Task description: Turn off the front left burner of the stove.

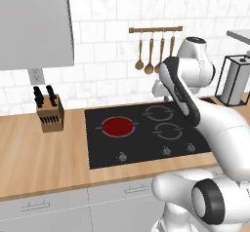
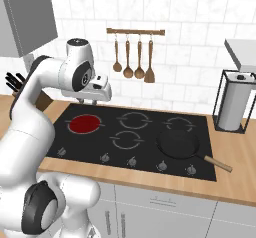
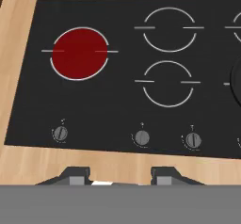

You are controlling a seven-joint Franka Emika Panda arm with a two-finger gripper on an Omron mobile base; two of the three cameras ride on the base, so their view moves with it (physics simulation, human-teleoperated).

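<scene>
We note front left burner (image 3: 79, 53) glowing red, 10 o'clock on stove (image 3: 117, 100); gripper (image 3: 120, 173) released, hovering above counter edge.

Stove (image 3: 117, 110) smooth black glass; knobs (image 3: 141, 137) silver metal; counter (image 3: 14, 77) wood

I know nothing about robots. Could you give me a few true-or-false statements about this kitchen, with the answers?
1. The front left burner on the wide flat black glass stove glows red. True.
2. The round black frying pan sits on the glowing burner. False: it rests on the stove's right side, away from the red disc.
3. The two-finger gripper is turning a small round silver knob. False: it hangs above the stove, touching nothing.
4. Wooden utensils hang on the wall behind the stove. True.
</scene>
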